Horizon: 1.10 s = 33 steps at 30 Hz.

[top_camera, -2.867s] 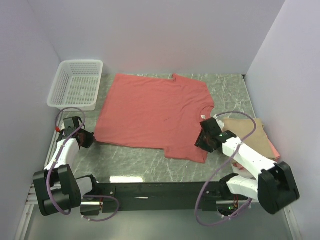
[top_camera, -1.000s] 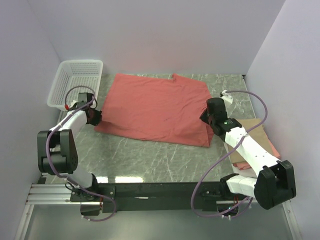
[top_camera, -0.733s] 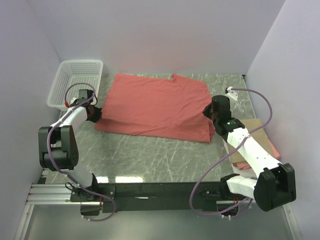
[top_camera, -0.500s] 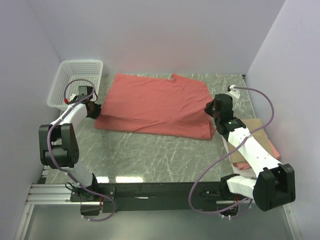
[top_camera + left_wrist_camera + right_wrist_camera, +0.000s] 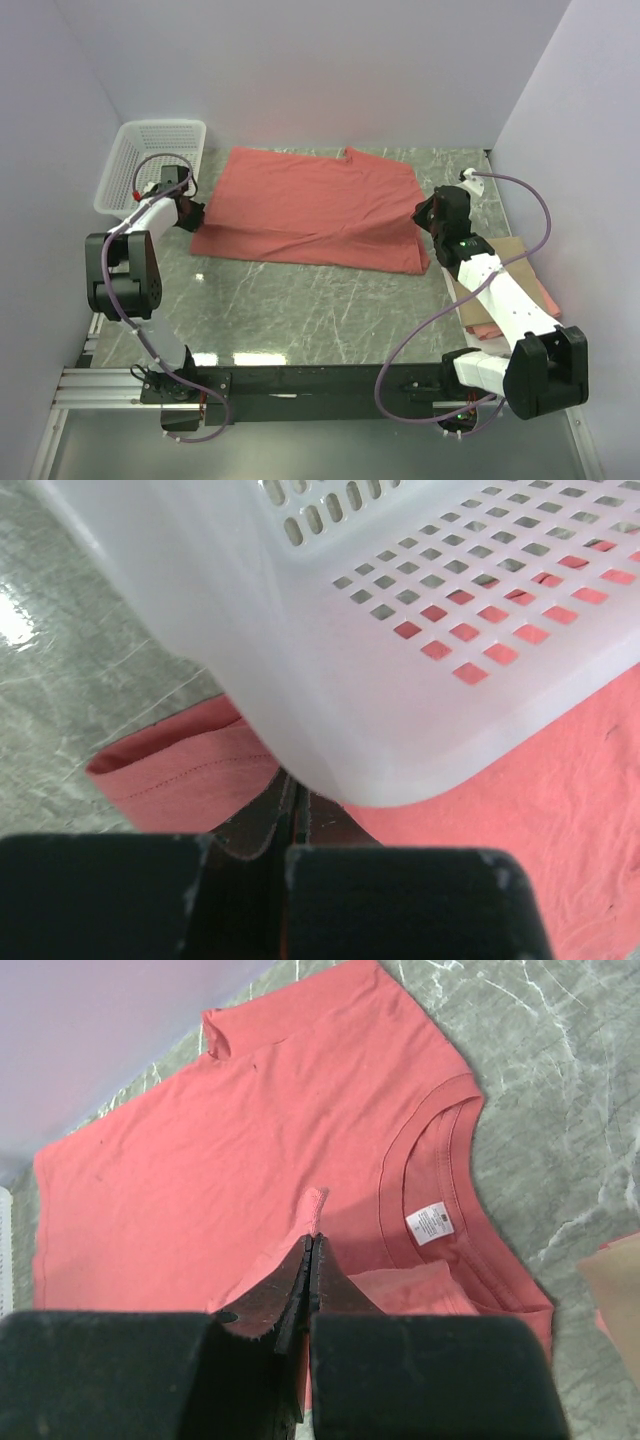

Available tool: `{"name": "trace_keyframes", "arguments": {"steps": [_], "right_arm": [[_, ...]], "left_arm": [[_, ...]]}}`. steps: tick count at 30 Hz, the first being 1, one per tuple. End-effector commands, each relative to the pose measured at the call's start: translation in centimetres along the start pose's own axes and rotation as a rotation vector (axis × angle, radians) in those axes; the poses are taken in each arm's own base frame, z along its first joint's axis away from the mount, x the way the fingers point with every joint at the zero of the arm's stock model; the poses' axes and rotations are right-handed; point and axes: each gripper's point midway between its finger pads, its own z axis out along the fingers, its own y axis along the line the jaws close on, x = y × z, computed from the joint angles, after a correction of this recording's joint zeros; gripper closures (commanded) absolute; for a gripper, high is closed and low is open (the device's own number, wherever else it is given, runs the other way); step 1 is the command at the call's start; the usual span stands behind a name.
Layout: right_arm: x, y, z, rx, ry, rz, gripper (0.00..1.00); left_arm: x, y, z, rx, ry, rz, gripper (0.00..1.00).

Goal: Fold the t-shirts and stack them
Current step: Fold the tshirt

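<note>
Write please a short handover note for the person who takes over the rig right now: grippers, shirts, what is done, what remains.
Left gripper: shut on the salmon-red shirt at its left near corner, beside the basket.
Right gripper: shut on the same shirt's right near edge.
Done: its near part is doubled over toward the far side.
Folded tan shirt and pink shirt lie to its right.
Left: finish the folds, then stack it.

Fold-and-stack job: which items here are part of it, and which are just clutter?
Job:
salmon-red t-shirt, gripped by left tool and right tool
folded tan shirt
pink shirt under it

Lying about:
white mesh basket
marble table
</note>
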Motion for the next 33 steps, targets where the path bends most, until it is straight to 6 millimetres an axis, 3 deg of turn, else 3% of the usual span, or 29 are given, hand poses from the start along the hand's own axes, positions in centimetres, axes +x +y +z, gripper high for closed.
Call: {"name": "trace_keyframes", "arguments": {"steps": [1, 14, 23, 33], "right_arm": [[-0.8, 0.2, 0.5, -0.012, -0.032, 0.008, 1.0], [-0.1, -0.4, 1.1, -0.005, -0.024, 0.017, 1.0], [0.2, -0.6, 1.3, -0.003, -0.021, 0.016, 1.0], [-1.6, 0.1, 0.6, -0.03, -0.061, 0.025, 1.0]], "left_arm": [[-1.0, -1.9, -0.3, 0.045, -0.024, 0.005, 0.99], [-0.5, -3.2, 0.7, 0.073, -0.017, 0.041, 0.99], [-0.4, -3.0, 1.5, 0.053, -0.018, 0.045, 0.99], [-1.3, -3.7, 0.5, 0.068, -0.039, 0.039, 0.99]]}}
